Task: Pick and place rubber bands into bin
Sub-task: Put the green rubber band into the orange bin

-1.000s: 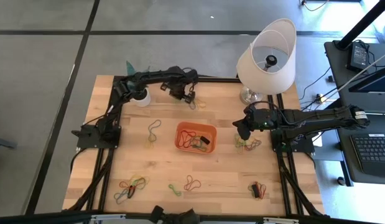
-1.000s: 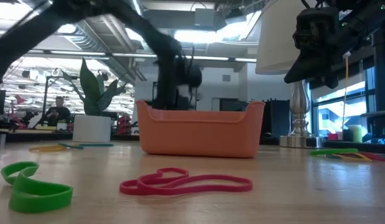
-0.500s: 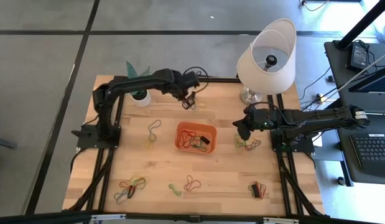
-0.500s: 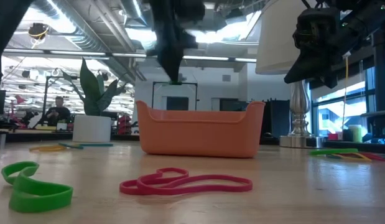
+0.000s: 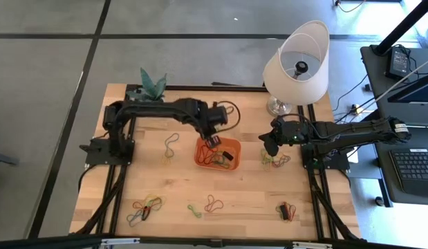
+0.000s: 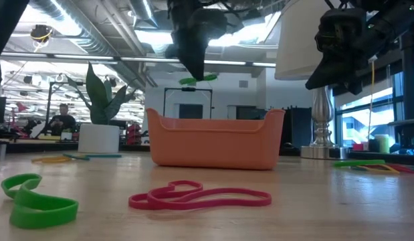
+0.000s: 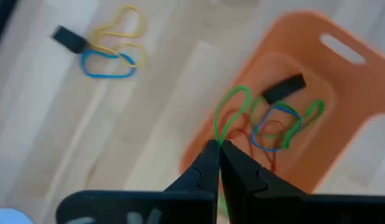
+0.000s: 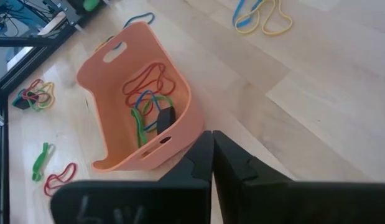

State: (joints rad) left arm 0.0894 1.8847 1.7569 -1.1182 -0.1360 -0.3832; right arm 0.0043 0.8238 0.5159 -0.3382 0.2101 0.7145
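table: a light wooden table top [image 5: 248, 190] with a black frame around it. the two dark arms reach in from its two sides.
lamp: a white round lampshade on a shiny metal foot [image 5: 296, 66] stands at the far right edge of the table.
bin: a small, shallow orange plastic bin with rounded corners [image 5: 231, 146] sits near the middle of the table. red, green and blue bands and one small black piece lie inside it [image 8: 148, 102].
left pincer: the left gripper [image 5: 212, 140] hangs over the bin's far left rim. its fingers are pinched tight on a thin green rubber band [image 7: 232, 106], which dangles over the bin and touches nothing else.
right pincer: the right gripper [image 5: 267, 147] waits just right of the bin, up off the table. its fingers are pressed together with nothing between them.
bands on the table: more thin rubber band loops lie about: a red loop [image 6: 200, 196] and a fat green one [image 6: 34, 199] in front of the bin, and a yellow and blue pair [image 7: 114, 46] behind it.
writing: i see no words that i can read.
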